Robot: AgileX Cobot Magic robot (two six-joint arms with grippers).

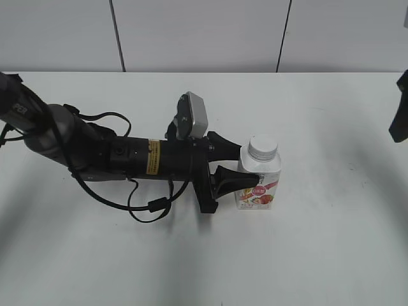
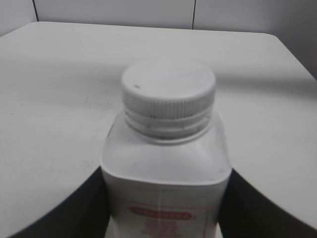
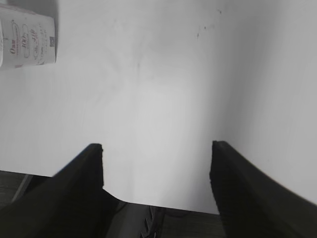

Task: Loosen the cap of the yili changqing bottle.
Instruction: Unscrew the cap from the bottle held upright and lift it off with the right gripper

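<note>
White cap (image 2: 168,94) on bottle (image 1: 258,182) | label text unreadable | left hand (image 1: 245,164) grips bottle | right hand (image 3: 157,153) released

Exterior view: high, slanted down at table (image 1: 331,255). Left wrist view: very near, level, bottle (image 2: 166,163) at 6 o'clock. Right wrist view: looks down, same bottle (image 3: 27,39) at 10 o'clock.

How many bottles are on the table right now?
1. The bottle stands right of centre, white cap on, between the left gripper fingers. The right gripper is empty. None seems hidden.
</note>
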